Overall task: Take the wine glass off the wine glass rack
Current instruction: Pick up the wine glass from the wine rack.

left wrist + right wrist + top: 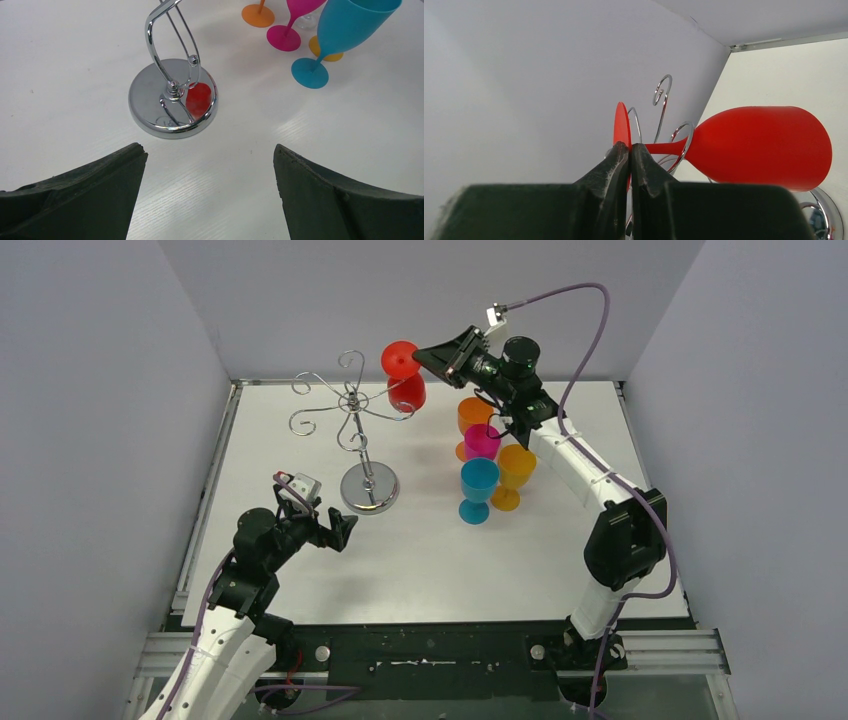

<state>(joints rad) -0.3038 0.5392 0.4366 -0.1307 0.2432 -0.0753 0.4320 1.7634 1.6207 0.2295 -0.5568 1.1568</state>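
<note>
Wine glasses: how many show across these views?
5. The red wine glass is on the wine glass rack, foot pinched by the right end effector; orange, pink, yellow-orange and blue glasses stand clustered right of the rack. More may be hidden.

Wine glass (pixel 405 382) hangs at right of rack (pixel 369 486) (four cups (pixel 480 480) stand farther right)

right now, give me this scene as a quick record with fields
right end effector: shut on the red wine glass, pinching its foot
red wine glass: foot up, bowl down, stem at a curled arm of the wine glass rack
left end effector: open, empty, low near the rack's base
other glasses: orange glass, pink glass, blue glass, amber glass, upright on the table right of the rack
status: glass not yet clear of the rack
</note>
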